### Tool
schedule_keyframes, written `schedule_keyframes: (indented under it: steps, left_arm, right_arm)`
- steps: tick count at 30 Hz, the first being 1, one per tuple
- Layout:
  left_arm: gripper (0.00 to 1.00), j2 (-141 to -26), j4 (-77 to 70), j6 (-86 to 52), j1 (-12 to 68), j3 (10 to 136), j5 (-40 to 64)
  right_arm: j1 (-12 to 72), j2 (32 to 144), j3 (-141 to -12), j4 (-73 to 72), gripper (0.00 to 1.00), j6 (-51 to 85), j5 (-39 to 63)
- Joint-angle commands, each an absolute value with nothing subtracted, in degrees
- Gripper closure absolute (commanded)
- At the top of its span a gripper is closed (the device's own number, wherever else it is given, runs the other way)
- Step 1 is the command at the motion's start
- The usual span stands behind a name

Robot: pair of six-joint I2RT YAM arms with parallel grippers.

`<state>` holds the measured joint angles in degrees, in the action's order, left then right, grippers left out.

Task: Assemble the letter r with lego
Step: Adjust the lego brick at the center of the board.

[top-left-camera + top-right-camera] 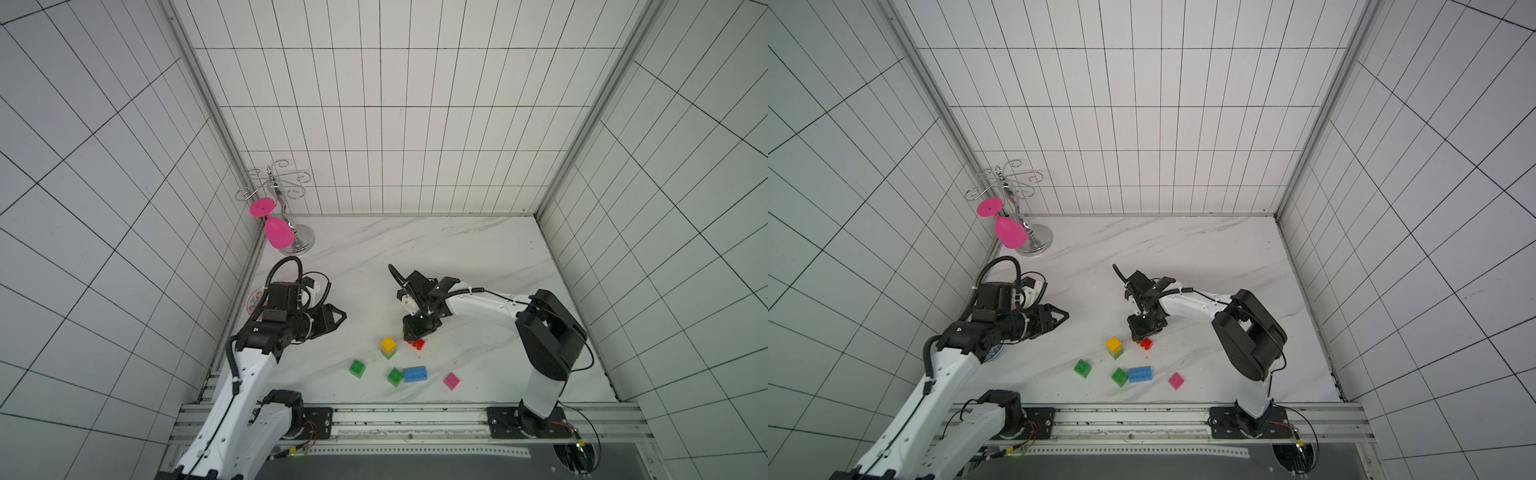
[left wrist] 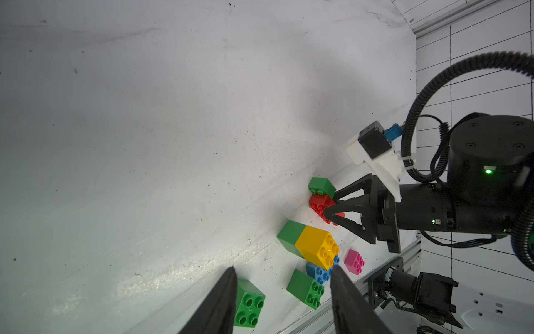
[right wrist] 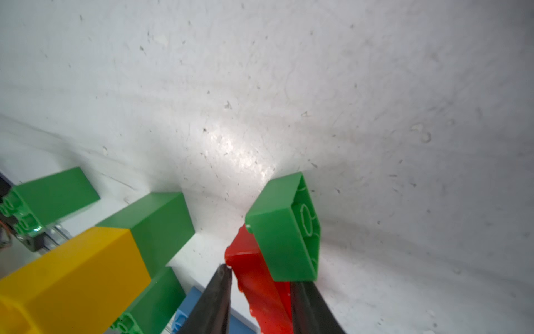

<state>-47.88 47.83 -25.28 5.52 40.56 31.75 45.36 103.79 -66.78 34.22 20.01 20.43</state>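
Lego, eight pieces, laid out on the white marbled bench (image 1: pixel 478 257) toward its front edge, between the two arms. The red brick (image 3: pixel 254 289) is found on its side near the stack, pinched between the jaws of the right gripper (image 3: pixel 260 277), which is pointed down at it; a tilted green cube (image 3: pixel 281 231) is seen pressed against that red brick, its hollow underside exposed in the right wrist view; whether the pair is rested on the bench or raised off it cannot be told; the yellow cube (image 1: pixel 388 343) is stacked studs-up on a lower green cube (image 1: pixel 389 354), upright and apart from the red brick; nearer the front rail, an outlying green cube (image 1: pixel 357 368) is set alone; a middle green cube (image 1: pixel 395 377) is placed just beside the blue brick (image 1: pixel 414 374), seemingly touching it; the pink cube (image 1: pixel 451 380) is set apart beyond the blue brick, toward the right arm's base; the left gripper (image 1: pixel 341 319) is held above the bench, well apart from the bricks, jaws spread with nothing between them; in the back corner on the left arm's side a chrome glass rack (image 1: pixel 300 243) is stood, with a pink wine glass (image 1: pixel 277 235) hung upside down from it, as shown in both top views.
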Motion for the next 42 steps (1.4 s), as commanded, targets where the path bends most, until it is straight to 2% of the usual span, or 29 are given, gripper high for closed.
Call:
schedule_keyframes:
  steps: [1,3,5,10,14,22,33,42]
  left_arm:
    - [0.47,-47.9,47.9,-24.0,5.3,41.5,32.3]
    - [0.47,-48.1,47.8,-23.8,5.2,41.6,32.3]
    - [0.47,-48.2,48.1,-23.6,5.2,41.8,32.5]
    - [0.47,-48.5,48.1,-23.5,5.3,42.1,32.6]
    - [0.47,-48.8,47.7,-23.5,5.3,42.2,32.9]
    - [0.47,-49.3,47.8,-23.4,5.3,42.7,32.9]
    - [0.47,-49.1,48.4,-22.9,5.4,42.7,33.0]
    - [0.47,-48.5,48.2,-22.8,5.3,41.8,33.3]
  right_arm:
    - [43.1,103.0,-63.3,24.6,0.57,33.9,28.4]
    - [41.9,102.1,-61.2,19.7,0.47,38.1,31.9]
    - [41.2,101.2,-61.5,20.8,0.36,37.5,32.1]
    - [41.2,100.4,-68.0,36.0,0.25,24.5,23.8]
    - [41.5,100.5,-72.1,44.4,0.26,14.8,18.2]
    - [46.5,103.3,-77.9,53.2,0.25,1.5,16.5]
    - [50.3,108.9,-82.2,55.4,0.22,-1.9,5.7]
    - [50.5,112.1,-84.9,54.9,0.24,-2.5,4.0]
